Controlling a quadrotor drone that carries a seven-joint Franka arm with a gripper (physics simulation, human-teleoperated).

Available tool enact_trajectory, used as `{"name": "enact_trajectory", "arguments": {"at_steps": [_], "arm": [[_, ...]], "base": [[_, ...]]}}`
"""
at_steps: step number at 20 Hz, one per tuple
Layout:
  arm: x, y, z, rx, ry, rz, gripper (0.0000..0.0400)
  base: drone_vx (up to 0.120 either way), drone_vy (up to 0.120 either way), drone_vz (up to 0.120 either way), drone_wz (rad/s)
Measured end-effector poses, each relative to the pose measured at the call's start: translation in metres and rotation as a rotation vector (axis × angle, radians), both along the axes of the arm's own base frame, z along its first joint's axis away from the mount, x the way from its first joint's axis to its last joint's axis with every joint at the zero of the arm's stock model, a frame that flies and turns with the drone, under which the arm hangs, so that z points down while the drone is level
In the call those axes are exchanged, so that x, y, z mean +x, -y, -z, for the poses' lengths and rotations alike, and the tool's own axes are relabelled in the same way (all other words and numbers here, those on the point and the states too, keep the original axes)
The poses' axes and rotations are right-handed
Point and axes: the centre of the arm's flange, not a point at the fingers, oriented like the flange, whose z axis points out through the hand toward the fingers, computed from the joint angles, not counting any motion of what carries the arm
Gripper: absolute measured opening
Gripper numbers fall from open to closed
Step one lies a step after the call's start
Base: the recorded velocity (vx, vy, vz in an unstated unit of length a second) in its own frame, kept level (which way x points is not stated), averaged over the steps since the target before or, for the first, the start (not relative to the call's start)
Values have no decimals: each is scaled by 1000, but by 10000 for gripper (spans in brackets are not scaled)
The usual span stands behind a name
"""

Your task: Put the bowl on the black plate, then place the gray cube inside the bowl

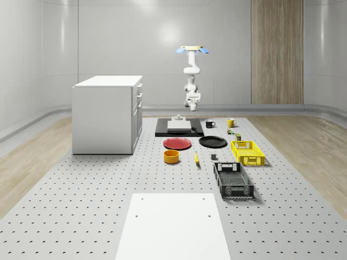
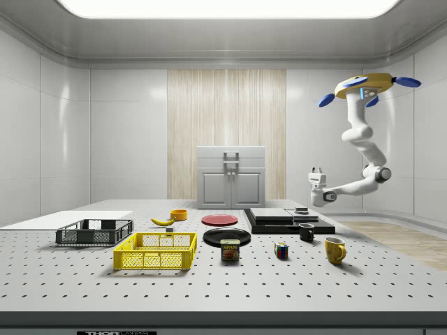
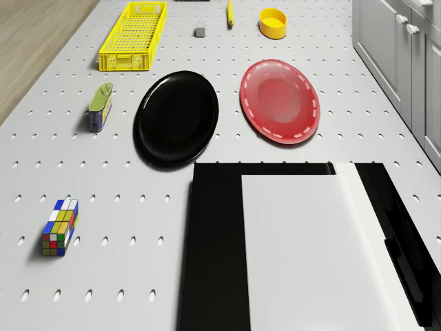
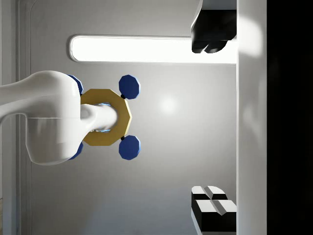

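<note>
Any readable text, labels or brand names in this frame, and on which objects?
Can: it has a label with a dark band of lettering, too small to read.
Strip on the table's front edge in the side view: markings, too small to read.
Nothing else visible carries readable text.

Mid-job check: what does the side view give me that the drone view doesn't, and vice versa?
Side view: the drone hovering high beside the slab, the hand held up near the slab, a black mug and a yellow mug. Drone view: from above, the black plate is bare and the bowl is empty. Both: bowl, black plate, red plate, yellow crate.
</note>
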Motion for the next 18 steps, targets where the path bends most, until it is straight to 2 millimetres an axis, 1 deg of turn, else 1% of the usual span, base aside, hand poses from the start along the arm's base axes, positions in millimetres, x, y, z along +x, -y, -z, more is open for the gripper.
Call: {"name": "enact_trajectory", "arguments": {"at_steps": [13,15,18], "arm": [[-1,-2,0,-18,10,0,400],[-1,-3,0,-26,11,1,400],[-1,-4,0,-45,14,1,400]], "base": [[120,-120,0,0],[120,-120,-100,0],[120,-120,-13,0]]}}
